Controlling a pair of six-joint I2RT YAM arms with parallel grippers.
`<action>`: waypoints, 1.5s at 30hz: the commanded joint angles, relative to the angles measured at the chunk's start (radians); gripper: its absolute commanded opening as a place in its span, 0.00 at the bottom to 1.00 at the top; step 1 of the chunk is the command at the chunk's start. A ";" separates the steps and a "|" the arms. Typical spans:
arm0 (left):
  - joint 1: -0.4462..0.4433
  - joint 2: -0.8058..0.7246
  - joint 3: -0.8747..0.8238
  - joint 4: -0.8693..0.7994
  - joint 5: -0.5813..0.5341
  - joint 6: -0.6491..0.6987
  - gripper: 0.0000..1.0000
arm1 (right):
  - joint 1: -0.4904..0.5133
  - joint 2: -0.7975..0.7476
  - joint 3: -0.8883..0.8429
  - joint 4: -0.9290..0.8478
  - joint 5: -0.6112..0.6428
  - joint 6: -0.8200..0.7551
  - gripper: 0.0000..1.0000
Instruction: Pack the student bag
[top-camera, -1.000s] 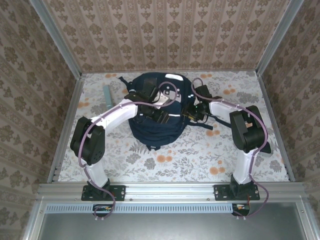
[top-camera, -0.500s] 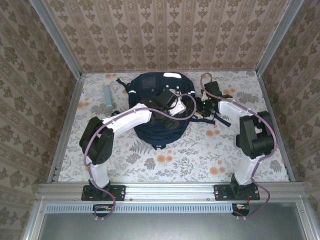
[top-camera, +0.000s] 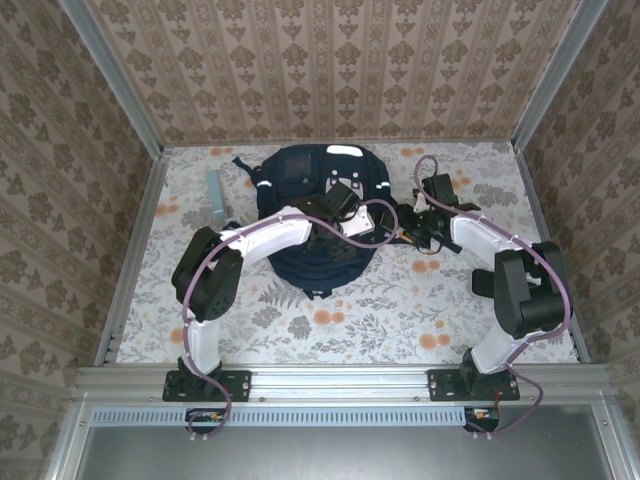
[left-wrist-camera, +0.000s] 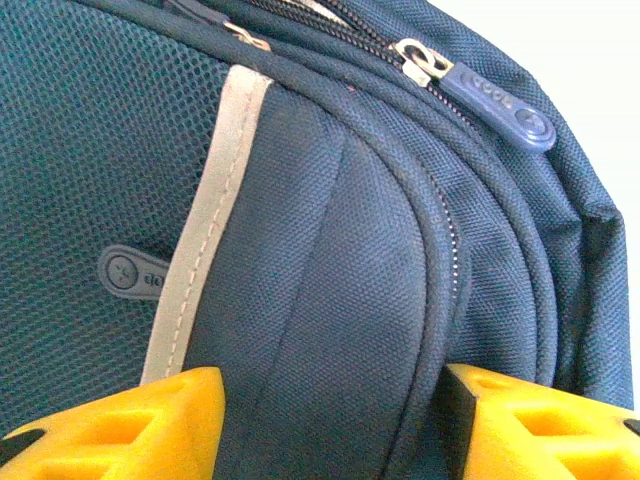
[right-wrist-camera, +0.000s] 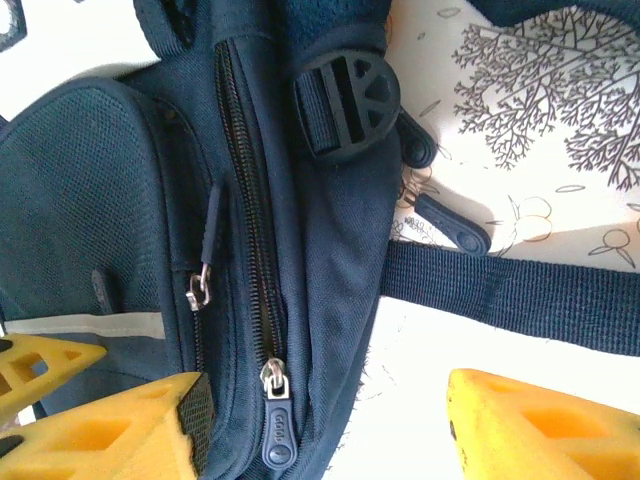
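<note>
1. Desk (top-camera: 350, 300): covered with a floral-print cloth, with patterned walls on the left, far and right sides.
2. Student bag (top-camera: 300, 175): navy, lying flat at the far middle of the desk, its right part under the left wrist.
3. Left arm (top-camera: 270, 235): stretches from its near-left base across the bag toward the bag's right part.
4. Right arm (top-camera: 485, 235): bends in from the right to the bag's right edge.
5. Left gripper (left-wrist-camera: 330, 430): open, its yellow fingers (left-wrist-camera: 130, 420) set wide on either side of a rounded pocket bulge. I cannot tell whether they press on the fabric.
6. Right gripper (right-wrist-camera: 330, 430): open wide, one finger over the bag's zipped side, the other over bare cloth just beside the bag.
7. Teal strip (top-camera: 215, 195): lies flat on the far left of the desk, well apart from the bag.
8. Strap (right-wrist-camera: 520, 290): dark webbing running from the bag's side across the cloth.
9. Reflective stripe (left-wrist-camera: 205, 230): grey-white, stitched down the mesh pocket front.
10. Buckle (right-wrist-camera: 345, 105): black plastic, on the bag's side seam.
11. Blue zip pull (left-wrist-camera: 500, 95): its raised letters look like "cool", though I am not certain.
12. Grey zip pull (left-wrist-camera: 125, 270): its writing is cut off by the stripe and cannot be read.
13. Side zip pull (right-wrist-camera: 278, 435): its embossed letters are too small to read.
</note>
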 joint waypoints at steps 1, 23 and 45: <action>0.003 0.020 0.028 0.018 -0.044 0.041 0.52 | -0.002 -0.016 -0.026 0.001 -0.051 -0.008 0.64; 0.046 -0.123 -0.072 0.174 0.053 0.021 0.08 | 0.084 0.111 0.083 0.009 -0.135 -0.122 0.33; 0.052 -0.131 -0.082 0.185 0.050 0.009 0.06 | 0.073 0.007 -0.016 0.185 -0.132 -0.110 0.35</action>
